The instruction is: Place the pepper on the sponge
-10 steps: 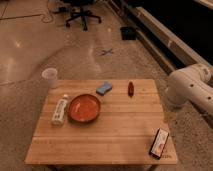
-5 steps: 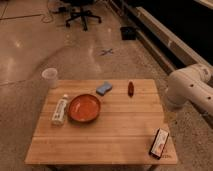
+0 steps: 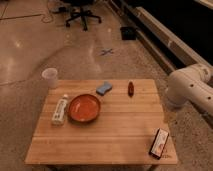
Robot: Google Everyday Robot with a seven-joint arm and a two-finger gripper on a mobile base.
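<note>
**Wood, plastic and a polished floor**

The table (image 3: pixel 115 135) is pale planked wood, matt and grained. The bowl (image 3: pixel 84 108) is smooth orange-red with a faint gloss. The sponge (image 3: pixel 104 88) looks soft and matt, the pepper (image 3: pixel 131 88) dark and slightly shiny. The bottle (image 3: pixel 59 110) and cup (image 3: pixel 50 78) look like white plastic. The speckled floor (image 3: pixel 30 45) is polished and reflects light. The arm (image 3: pixel 192 90), at the right, has a smooth white casing; the gripper is out of view.

No visible change, claw out of view

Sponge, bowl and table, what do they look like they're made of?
Sponge: likely soft foam, matte light blue. Bowl: probably plastic or glazed ceramic, smooth orange-red. Table: wood, visible plank seams. The tool is out of view; only the white arm shows.
</note>
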